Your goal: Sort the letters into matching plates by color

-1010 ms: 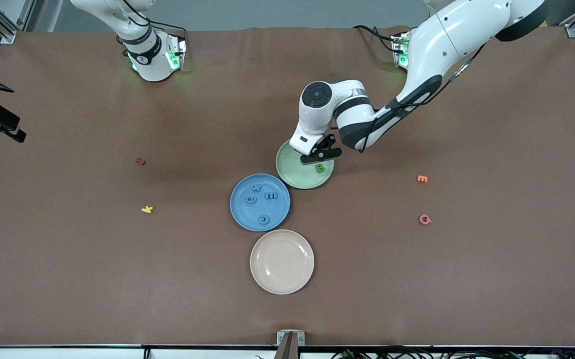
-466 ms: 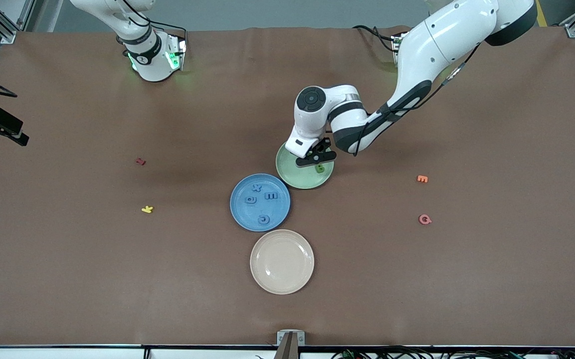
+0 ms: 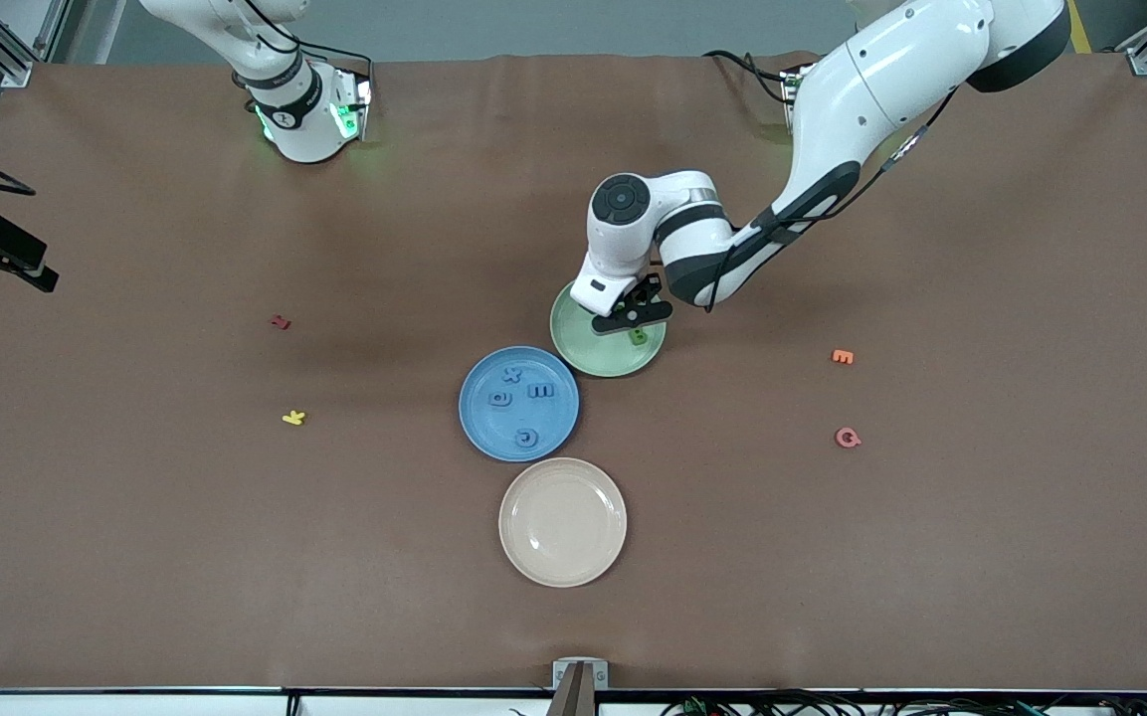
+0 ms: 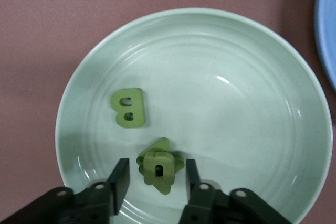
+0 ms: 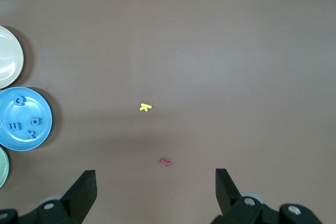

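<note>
While the right arm waits near its base, the left gripper (image 4: pixel 153 179) hangs low over the pale green plate (image 3: pixel 593 353), its two black fingers (image 4: pixel 119 179) parted with a small gap on each side of a little heap of green letters (image 4: pixel 159 167) lying in the dish. That heap looks like more than one foam piece stacked and tipped together; how many cannot be told. Neither finger touches it in the left wrist view, so the jaws stand open around the pile rather than clamped on it. Just beside the heap, also in the pale green plate, a green letter B (image 4: pixel 128 108) lies flat and apart from the fingers.

Touching the pale green plate's rim, on the side nearer the front camera and toward the right arm's end of the table, sits the blue plate (image 3: pixel 478 423), which holds four blue letters (image 3: pixel 539 391) spread across its floor. Nearer the camera again, just beside the blue plate, lies a beige plate (image 3: pixel 562 567).

Well apart from the pale green plate toward the left arm's end of the table lie an orange letter (image 3: pixel 842 356) and a pink letter (image 3: pixel 847 437). Well apart toward the right arm's end lie a red letter (image 3: pixel 281 321) and a yellow letter (image 3: pixel 293 418).

High above the brown table (image 3: pixel 981 547), the right gripper (image 5: pixel 155 190) is wide open and holds nothing, over bare cloth near the red letter.
</note>
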Robot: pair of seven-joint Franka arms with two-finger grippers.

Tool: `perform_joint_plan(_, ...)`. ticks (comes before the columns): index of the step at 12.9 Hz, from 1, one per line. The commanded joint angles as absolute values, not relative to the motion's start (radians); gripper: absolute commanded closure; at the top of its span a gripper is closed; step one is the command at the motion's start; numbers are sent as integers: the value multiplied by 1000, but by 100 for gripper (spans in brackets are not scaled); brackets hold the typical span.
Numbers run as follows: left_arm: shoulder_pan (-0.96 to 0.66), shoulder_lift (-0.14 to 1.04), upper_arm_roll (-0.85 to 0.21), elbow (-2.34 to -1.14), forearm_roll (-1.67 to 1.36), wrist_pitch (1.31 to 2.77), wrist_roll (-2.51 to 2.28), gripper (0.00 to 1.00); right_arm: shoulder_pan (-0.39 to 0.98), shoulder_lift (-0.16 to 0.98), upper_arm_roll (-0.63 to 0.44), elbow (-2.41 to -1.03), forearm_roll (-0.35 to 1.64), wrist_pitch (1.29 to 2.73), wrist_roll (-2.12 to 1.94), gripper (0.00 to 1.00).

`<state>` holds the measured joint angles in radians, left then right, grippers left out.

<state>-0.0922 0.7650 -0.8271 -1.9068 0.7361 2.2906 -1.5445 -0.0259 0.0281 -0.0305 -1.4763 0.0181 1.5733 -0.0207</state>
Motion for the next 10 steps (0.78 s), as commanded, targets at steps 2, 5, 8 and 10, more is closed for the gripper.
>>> perform_joint_plan(2, -84, 753, -825, -1875, 736, 2281, -1569, 0, -31, 40, -23, -1451, 3, 1568, -18, 0)
perform_joint_plan(5, -52, 706, -827, -1836, 736, 2251, -1556, 0, -31, 40, -23, -1451, 3, 1569, -20, 0)
perform_joint_plan(8, -14, 683, -831, -1732, 736, 2146, -1474, 0, -31, 40, -23, -1451, 3, 1569, -20, 0)
perform_joint_plan(10, 14, 678, -831, -1660, 736, 2077, -1410, 0, -31, 40, -23, -1451, 3, 1569, -20, 0)
